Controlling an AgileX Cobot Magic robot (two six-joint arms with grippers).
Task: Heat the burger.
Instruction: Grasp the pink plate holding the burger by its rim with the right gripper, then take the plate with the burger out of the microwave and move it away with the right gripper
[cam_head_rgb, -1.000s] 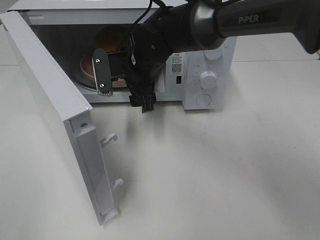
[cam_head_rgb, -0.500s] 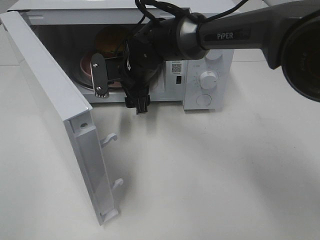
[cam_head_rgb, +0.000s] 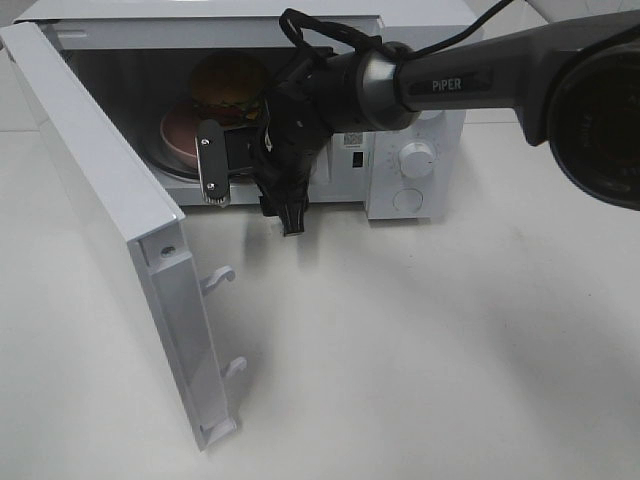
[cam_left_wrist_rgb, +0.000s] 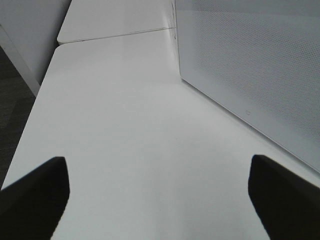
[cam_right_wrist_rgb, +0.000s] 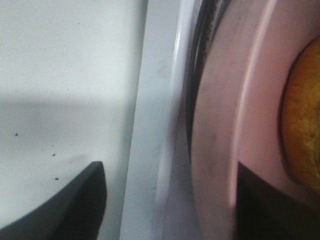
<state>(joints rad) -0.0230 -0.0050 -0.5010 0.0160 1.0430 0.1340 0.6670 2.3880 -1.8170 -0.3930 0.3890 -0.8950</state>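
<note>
The glossy golden-brown burger (cam_head_rgb: 228, 82) sits on a flat pink round plate (cam_head_rgb: 180, 138) inside the white microwave oven (cam_head_rgb: 415, 160), whose door (cam_head_rgb: 95, 190) stands swung wide to the left on the plain white worktop (cam_head_rgb: 430, 340). The right hand (cam_head_rgb: 250, 185) hovers at the oven mouth, fingers (cam_head_rgb: 211, 165) apart around nothing, partly blocking the opening. The left hand (cam_left_wrist_rgb: 160, 200) is spread wide and empty over bare worktop beside the perforated door panel (cam_left_wrist_rgb: 250, 65).

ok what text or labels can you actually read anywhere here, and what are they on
"PiPER": white letters on the dark right arm reaching into the microwave.
Sticker with a square code on the microwave's front panel: too small to read.
Marks around the two knobs: too small and blurred to read.
Nothing readable in either wrist view.
</note>
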